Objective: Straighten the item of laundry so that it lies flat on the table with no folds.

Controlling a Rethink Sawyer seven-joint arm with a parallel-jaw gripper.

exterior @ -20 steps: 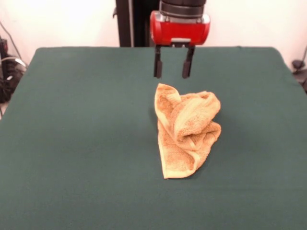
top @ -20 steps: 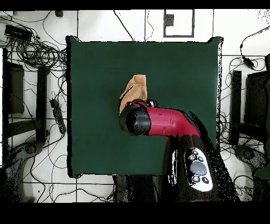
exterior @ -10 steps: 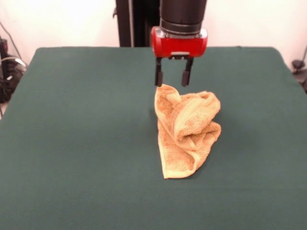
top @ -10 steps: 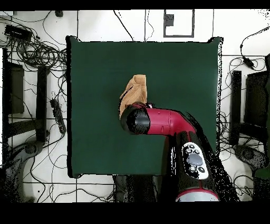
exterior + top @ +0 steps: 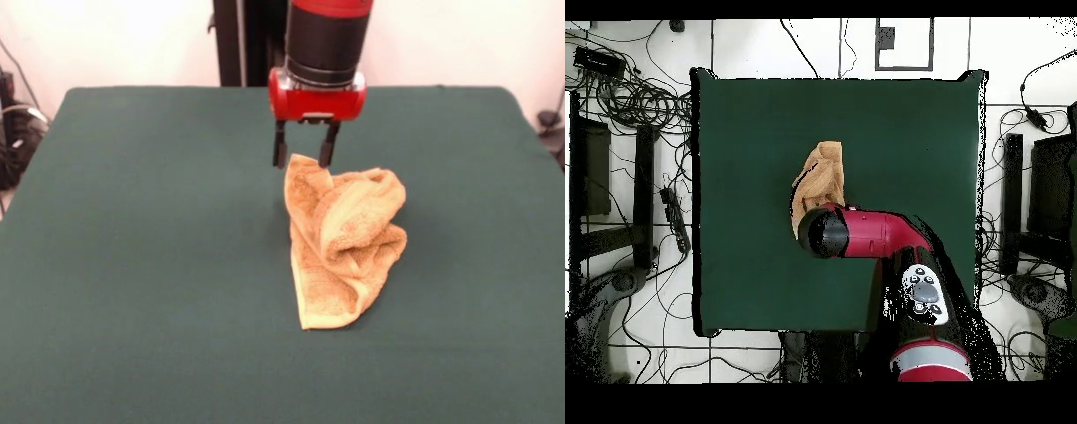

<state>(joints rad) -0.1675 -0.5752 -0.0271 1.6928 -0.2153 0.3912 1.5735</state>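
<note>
An orange-tan towel, the item of laundry [image 5: 342, 240], lies crumpled and folded over itself near the middle of the green table [image 5: 141, 247]. My gripper [image 5: 301, 160] hangs open right at the towel's far corner, its two black fingers [image 5: 280, 151] straddling that top edge. I cannot tell whether the fingers touch the cloth. From overhead, the item of laundry [image 5: 819, 178] shows as a bunched strip, and the red arm covers its end nearest the robot and hides the gripper.
Cables and dark equipment [image 5: 625, 100] lie on the floor around the table [image 5: 895, 130]. A black pedestal column [image 5: 228, 42] stands behind the table's far edge.
The gripper has come down and shifted slightly left in the front view, from above the towel to level with its far corner. The towel has not moved.
</note>
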